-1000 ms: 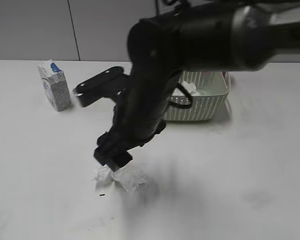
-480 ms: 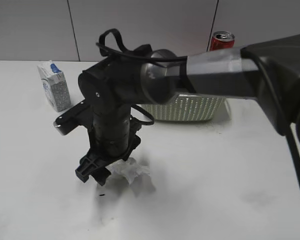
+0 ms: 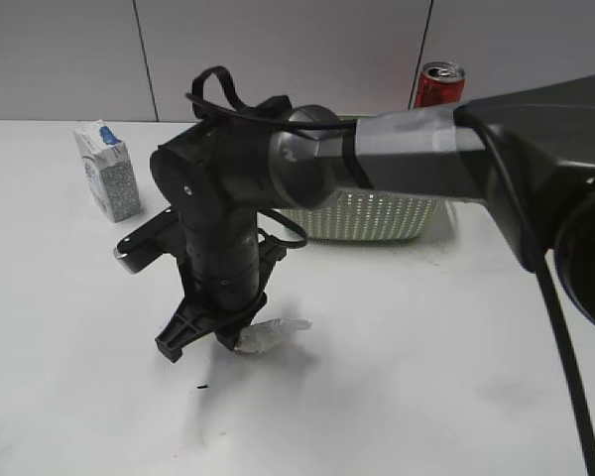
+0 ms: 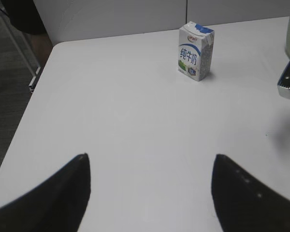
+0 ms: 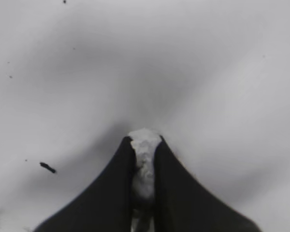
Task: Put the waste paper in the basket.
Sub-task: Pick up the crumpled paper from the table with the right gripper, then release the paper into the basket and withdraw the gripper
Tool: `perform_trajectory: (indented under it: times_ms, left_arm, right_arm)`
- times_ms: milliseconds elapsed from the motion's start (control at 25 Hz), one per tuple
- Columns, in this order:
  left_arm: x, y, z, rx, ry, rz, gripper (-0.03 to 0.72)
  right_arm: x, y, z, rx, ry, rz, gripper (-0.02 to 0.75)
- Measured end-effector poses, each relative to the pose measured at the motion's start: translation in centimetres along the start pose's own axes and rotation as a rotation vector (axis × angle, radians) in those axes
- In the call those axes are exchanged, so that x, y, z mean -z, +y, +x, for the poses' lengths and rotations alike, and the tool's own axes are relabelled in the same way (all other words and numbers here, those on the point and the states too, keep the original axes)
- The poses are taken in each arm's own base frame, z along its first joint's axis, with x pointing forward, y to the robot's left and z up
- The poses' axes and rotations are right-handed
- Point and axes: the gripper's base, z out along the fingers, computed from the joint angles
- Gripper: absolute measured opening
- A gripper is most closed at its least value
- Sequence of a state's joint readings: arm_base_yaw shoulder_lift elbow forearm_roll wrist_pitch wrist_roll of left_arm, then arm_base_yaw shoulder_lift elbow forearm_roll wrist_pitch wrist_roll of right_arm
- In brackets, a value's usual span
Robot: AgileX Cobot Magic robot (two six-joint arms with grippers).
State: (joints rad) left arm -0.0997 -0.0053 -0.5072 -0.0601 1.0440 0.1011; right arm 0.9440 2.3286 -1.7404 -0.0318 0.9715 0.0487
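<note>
Fingers (image 5: 157,164) of right gripper (image 3: 213,337) pinching waste paper (image 3: 270,333) near desk (image 3: 426,377) front-left; left fingers (image 4: 232,193) spread, idle. Lift clear, carry to basket (image 3: 377,218) at back edge.

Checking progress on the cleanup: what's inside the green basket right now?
Unclear. The right arm covers most of the basket; only its perforated side shows, no contents. One paper wad is in the right claw, outside it.

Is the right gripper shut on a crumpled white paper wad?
Yes, in the right wrist view the right gripper has its dark fingers closed tightly on the crumpled white paper wad, which shows between them.
</note>
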Motion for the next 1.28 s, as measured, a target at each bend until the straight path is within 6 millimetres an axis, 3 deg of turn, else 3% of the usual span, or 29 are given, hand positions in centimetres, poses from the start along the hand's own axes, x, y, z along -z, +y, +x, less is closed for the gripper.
perform_trajectory:
  times_ms: [160, 320, 440, 560, 680, 800, 1000, 1040, 1120, 1240, 1280]
  left_arm:
    - [0.0, 0.0, 0.0, 0.0, 0.0, 0.0, 0.571]
    - [0.0, 0.0, 0.0, 0.0, 0.0, 0.0, 0.558]
    - [0.0, 0.0, 0.0, 0.0, 0.0, 0.0, 0.555]
    - [0.0, 0.0, 0.0, 0.0, 0.0, 0.0, 0.555]
    - [0.0, 0.0, 0.0, 0.0, 0.0, 0.0, 0.555]
    - [0.0, 0.0, 0.0, 0.0, 0.0, 0.0, 0.554]
    - [0.0, 0.0, 0.0, 0.0, 0.0, 0.0, 0.554]
    - [0.0, 0.0, 0.0, 0.0, 0.0, 0.0, 0.554]
    - [0.0, 0.0, 0.0, 0.0, 0.0, 0.0, 0.554]
    - [0.0, 0.0, 0.0, 0.0, 0.0, 0.0, 0.554]
    - [0.0, 0.0, 0.0, 0.0, 0.0, 0.0, 0.554]
  right_arm:
    - [2.9, -0.1, -1.4, 0.014, -0.047, 0.007, 0.006]
    - [9.8, -1.7, -3.4, 0.021, -0.229, 0.071, 0.005]
    - [14.9, -5.3, -4.4, -0.049, -0.378, 0.112, 0.004]
    - [17.2, -11.3, -4.1, -0.167, -0.444, 0.159, 0.004]
    - [17.3, -16.7, -2.8, -0.279, -0.441, 0.195, 0.004]
    - [16.0, -20.8, -1.7, -0.371, -0.412, 0.222, 0.003]
    - [11.2, -23.4, -1.5, -0.448, -0.339, 0.165, 0.023]
    - [10.4, -23.6, -1.5, -0.457, -0.329, 0.149, 0.06]
    - [8.5, -23.6, -1.6, -0.46, -0.297, 0.137, 0.206]
    - [7.2, -23.6, -1.5, -0.464, -0.25, 0.123, 0.543]
    - [7.1, -23.5, -1.3, -0.465, -0.227, 0.119, 0.58]
